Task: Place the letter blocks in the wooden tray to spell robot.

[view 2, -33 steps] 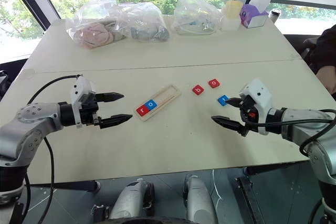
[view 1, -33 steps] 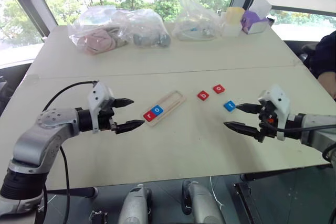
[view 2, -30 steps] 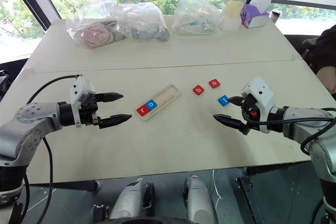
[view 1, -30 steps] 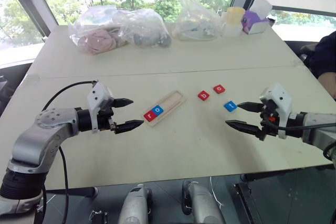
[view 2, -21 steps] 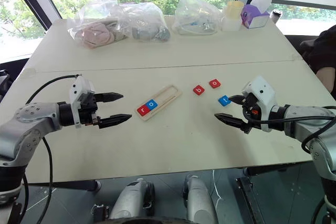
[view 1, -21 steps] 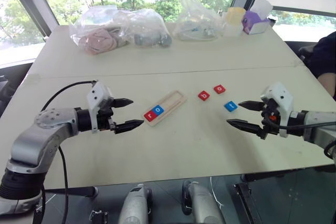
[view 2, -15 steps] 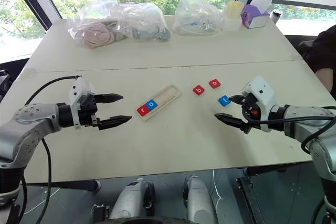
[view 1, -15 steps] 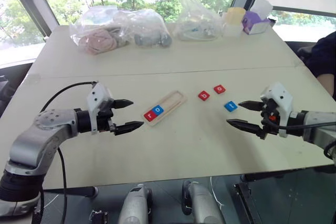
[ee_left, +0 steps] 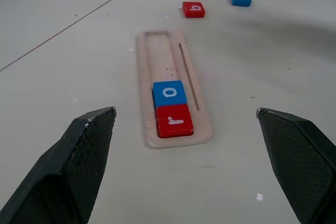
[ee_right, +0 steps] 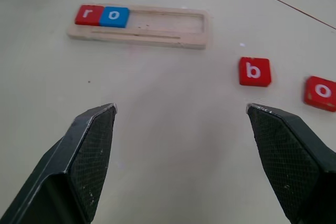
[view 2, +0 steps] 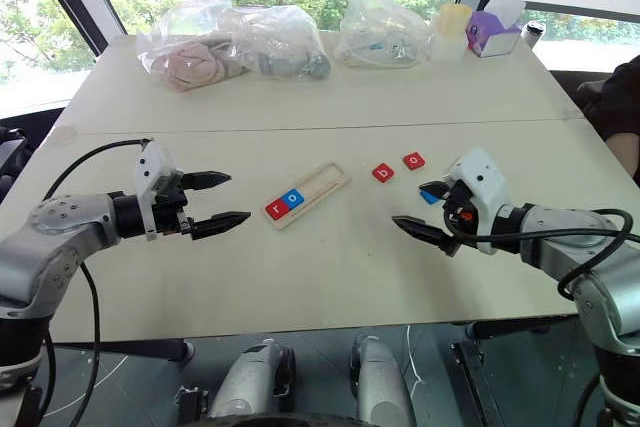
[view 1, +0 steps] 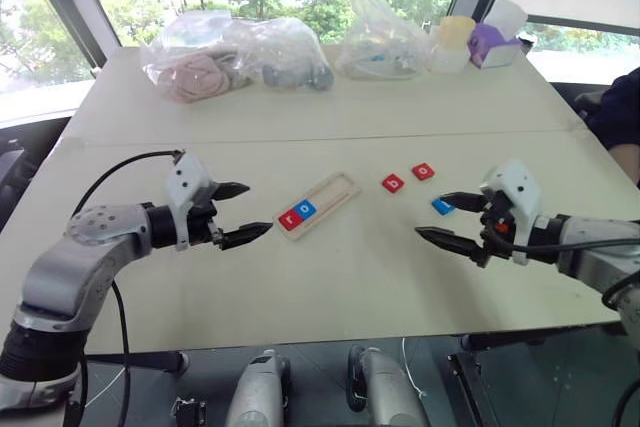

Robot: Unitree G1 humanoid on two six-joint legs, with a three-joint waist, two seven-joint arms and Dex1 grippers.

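pale wooden tray (view 1: 318,201) holds red r (ee_left: 174,120) and blue o (ee_left: 169,93), just beyond the released left gripper (view 1: 240,214). right gripper (ee_right: 184,145), fingers spread and empty, faces red b (ee_right: 254,71); grabbing the neighbouring o (ee_right: 321,92) instead would misspell robot.

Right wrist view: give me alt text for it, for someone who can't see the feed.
A wooden tray lies on the pale table with a red r block and a blue o block side by side at one end, the rest of its recess bare. A red b block and a red o block lie loose outside it, beyond the right-hand finger of the right gripper, open.
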